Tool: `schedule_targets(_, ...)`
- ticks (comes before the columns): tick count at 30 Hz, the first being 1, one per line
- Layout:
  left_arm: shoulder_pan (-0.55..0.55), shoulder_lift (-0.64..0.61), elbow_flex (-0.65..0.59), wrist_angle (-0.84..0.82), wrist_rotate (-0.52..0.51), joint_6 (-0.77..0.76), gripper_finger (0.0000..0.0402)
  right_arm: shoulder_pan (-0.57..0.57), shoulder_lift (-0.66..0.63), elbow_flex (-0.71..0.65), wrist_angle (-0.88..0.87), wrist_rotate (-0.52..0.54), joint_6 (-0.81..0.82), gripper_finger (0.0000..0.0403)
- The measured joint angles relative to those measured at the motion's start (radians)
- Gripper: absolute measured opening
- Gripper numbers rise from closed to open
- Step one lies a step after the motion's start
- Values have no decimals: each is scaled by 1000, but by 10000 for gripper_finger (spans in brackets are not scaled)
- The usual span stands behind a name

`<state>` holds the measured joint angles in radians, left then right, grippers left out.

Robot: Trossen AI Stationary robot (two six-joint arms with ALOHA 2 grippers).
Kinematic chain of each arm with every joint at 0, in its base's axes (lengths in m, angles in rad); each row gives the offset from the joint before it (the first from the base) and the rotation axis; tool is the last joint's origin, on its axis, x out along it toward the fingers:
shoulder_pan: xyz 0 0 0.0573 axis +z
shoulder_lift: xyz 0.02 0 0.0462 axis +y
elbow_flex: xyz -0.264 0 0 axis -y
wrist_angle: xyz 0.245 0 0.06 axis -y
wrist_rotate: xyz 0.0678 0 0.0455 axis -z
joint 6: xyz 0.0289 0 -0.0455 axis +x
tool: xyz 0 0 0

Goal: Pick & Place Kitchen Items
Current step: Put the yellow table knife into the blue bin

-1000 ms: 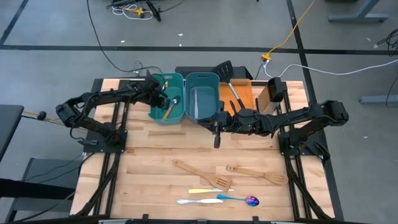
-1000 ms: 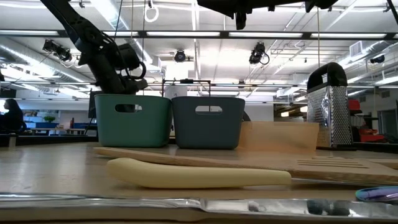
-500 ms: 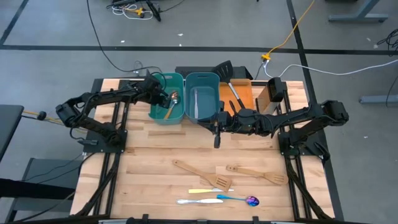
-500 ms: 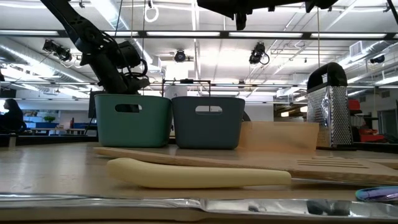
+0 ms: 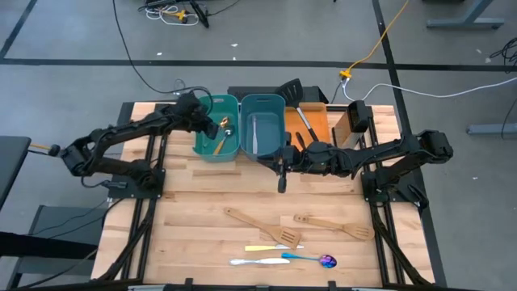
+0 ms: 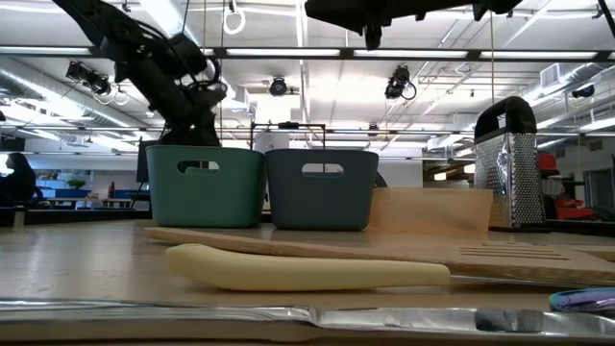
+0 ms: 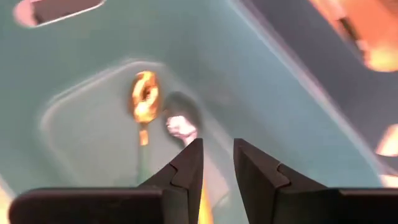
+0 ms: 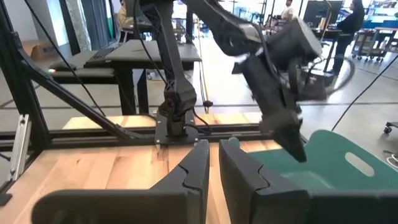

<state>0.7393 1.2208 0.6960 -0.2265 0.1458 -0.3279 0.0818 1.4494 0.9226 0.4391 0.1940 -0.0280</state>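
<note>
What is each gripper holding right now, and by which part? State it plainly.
Nothing is held. The left gripper hangs over the teal bin with nothing between its parted fingers; the gold spoon lies inside it. The right gripper is shut on nothing.

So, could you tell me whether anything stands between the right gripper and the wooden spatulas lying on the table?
Nothing visible does. The right gripper hangs above bare tabletop beside the darker teal bin, and the two wooden spatulas lie on open wood nearer the front edge.

Left pincer [image 5: 214, 123] raised, fingers slightly parted, empty; right pincer [image 5: 282, 166] level, nearly closed.
</note>
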Motion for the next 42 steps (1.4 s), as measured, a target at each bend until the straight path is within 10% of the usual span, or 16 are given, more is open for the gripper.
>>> schedule_targets(22,-537,-202,0,78,53,112,94,28,0,0,-134,-56,102,45)
schedule_targets(42,-981,-146,1,95,-229,28,94,141,0,0,-243,-55,178,45)
